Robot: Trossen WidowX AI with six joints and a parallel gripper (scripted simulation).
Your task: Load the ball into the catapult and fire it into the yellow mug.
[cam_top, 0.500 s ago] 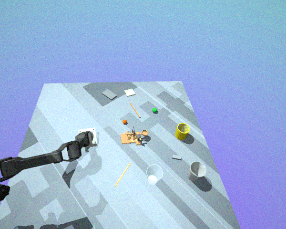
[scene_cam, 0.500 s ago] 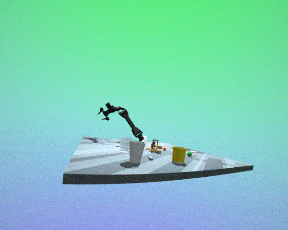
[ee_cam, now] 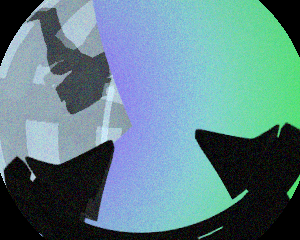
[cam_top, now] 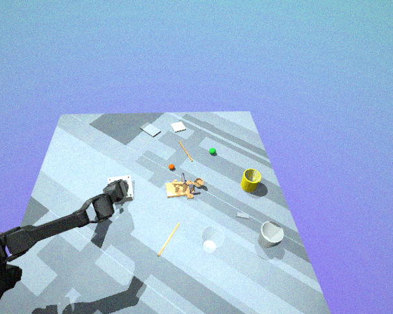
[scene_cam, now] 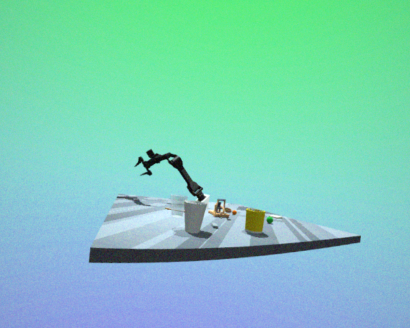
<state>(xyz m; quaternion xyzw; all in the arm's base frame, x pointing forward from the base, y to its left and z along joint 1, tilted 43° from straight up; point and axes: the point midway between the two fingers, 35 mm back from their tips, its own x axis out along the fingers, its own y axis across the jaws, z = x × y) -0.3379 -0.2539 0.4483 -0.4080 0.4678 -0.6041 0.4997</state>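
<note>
A wooden catapult point(cam_top: 171, 191) point(scene_cam: 217, 214) stands mid-table, its round cup on the side towards the yellow mug in the top view. An orange ball point(cam_top: 171, 166) point(scene_cam: 234, 212) lies on the table beside it. A green ball point(cam_top: 212, 150) point(scene_cam: 269, 219) lies farther off. The yellow mug point(cam_top: 249, 184) point(scene_cam: 254, 221) stands upright near the table's right edge in the top view. My gripper point(scene_cam: 137, 170) point(ee_cam: 155, 139) is open and empty, high above the table and far from the catapult and balls. Its fingers cannot be made out in the top view.
A whitish cup point(cam_top: 268, 239) point(scene_cam: 193, 218) and a clear cup point(cam_top: 209, 246) point(scene_cam: 177, 206) stand on the table. Two thin sticks point(cam_top: 169, 239) point(cam_top: 185, 150), a small grey block point(cam_top: 243, 215) point(scene_cam: 214, 225), a grey tile point(cam_top: 150, 129) and a white tile point(cam_top: 178, 126) lie around the catapult.
</note>
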